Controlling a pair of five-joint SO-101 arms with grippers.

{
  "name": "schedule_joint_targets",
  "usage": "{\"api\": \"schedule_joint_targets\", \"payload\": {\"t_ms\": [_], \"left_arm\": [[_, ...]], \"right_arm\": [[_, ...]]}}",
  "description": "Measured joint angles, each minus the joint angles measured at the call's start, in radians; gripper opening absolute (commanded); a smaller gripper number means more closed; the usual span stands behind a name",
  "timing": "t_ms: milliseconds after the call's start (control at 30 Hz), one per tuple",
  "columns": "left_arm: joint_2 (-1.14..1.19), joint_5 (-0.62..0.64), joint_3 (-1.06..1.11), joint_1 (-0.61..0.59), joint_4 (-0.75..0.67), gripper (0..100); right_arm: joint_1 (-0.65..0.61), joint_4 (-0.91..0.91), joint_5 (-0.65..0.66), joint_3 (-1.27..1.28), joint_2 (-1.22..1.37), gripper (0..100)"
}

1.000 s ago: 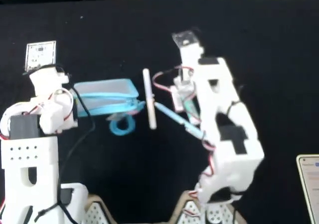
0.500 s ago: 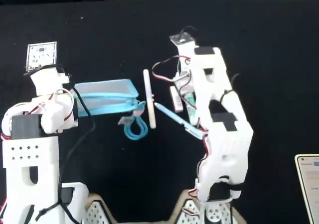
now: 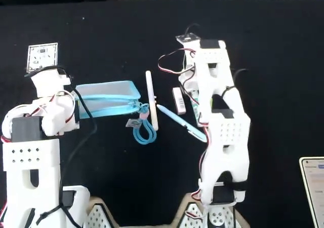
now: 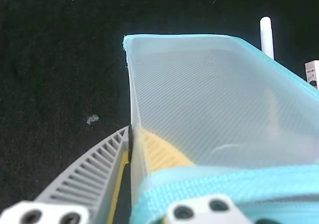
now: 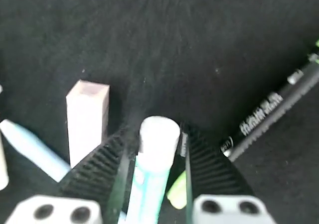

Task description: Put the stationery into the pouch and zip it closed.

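Gripping pouch (image 4: 209,99) edge, left claw (image 4: 132,140); right claw (image 5: 154,132) surrounds white-capped marker (image 5: 149,176) (eraser (image 5: 88,117) beside).

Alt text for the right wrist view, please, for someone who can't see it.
The right gripper sits around a white-capped pen with a teal and white barrel, above a black tabletop. A white eraser block and a light blue pen lie to one side of it, a black pen to the other.
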Motion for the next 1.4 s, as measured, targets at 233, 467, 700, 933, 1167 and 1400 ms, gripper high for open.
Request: {"api": "schedule_joint_targets", "payload": {"t_ms": [233,467,700,933,1167,1400], "left_arm": [[0.0,0.0,0.0,0.0,0.0,3],[0.0,0.0,0.0,0.0,0.0,3],[0.0,0.0,0.002,0.0,-0.005,3],[0.0,0.0,0.028,-0.002,-0.048,3],[0.0,0.0,0.031,-0.002,-0.048,3],[0.0,0.0,0.031,-0.002,-0.048,3]], "right_arm": [[0.002,0.092,-0.002,-0.17,0.104,0.5],[0.0,0.226,0.0,-0.364,0.112,1.1],[0.002,0.226,0.0,-0.348,0.101,1.1],[0.0,0.224,0.0,-0.017,-0.262,1.1],[0.037,0.112,0.092,0.42,-0.772,1.1],[0.371,-0.16,0.278,0.764,-0.861,1.1]]}}
